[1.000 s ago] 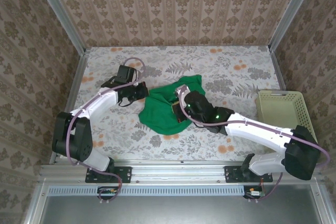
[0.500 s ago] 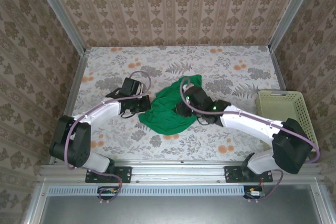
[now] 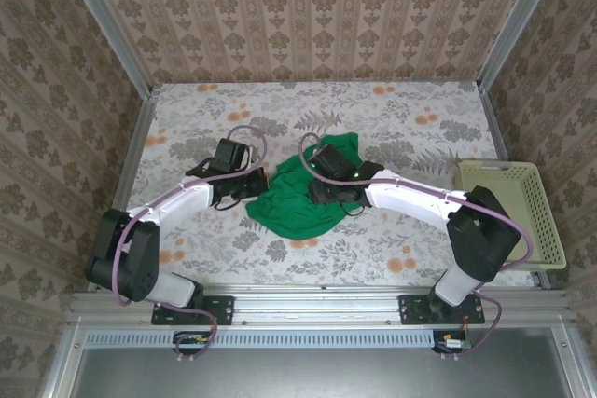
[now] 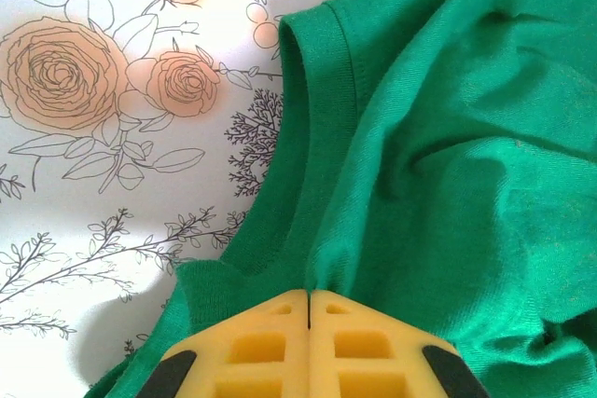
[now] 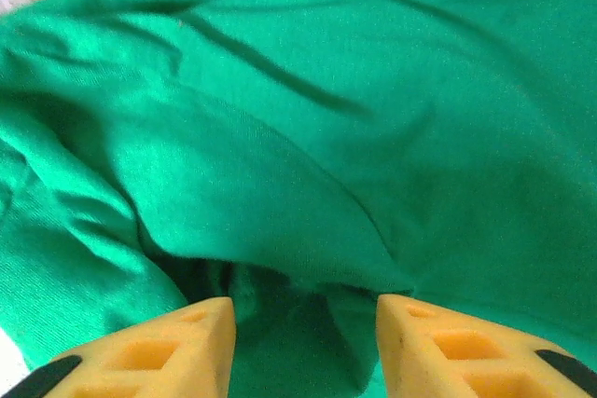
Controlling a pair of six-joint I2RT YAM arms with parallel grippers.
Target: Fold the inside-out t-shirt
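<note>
The task seems to be at its early part, because the inside-out t-shirt [image 3: 300, 198] lies as a crumpled green heap near the middle of the flowered table [image 3: 401, 249], between the two arms, and no clean fold is visible on it. Its outline in the top view is irregular, with one lobe reaching toward the far side and a broader mass toward the near side, so it is not yet spread flat. The left gripper [image 4: 309, 308] is at the left border of the cloth. Its fingers are pressed together, and a ridge of fabric beside a hemmed band [image 4: 315, 90] runs right into the closed tips, so I judge that it pinches the shirt there. The right gripper [image 5: 306, 316] is low over the middle of the heap with its fingers apart. Wrinkled cloth lies under and between them, but nothing is clamped. The pale basket [image 3: 522, 207] stands at the right edge, well apart from the shirt. What is left, in my judgement, is nearly everything: to pull the garment out flat, to find the sleeves and the bottom edge, and then to make the folds themselves.
</note>
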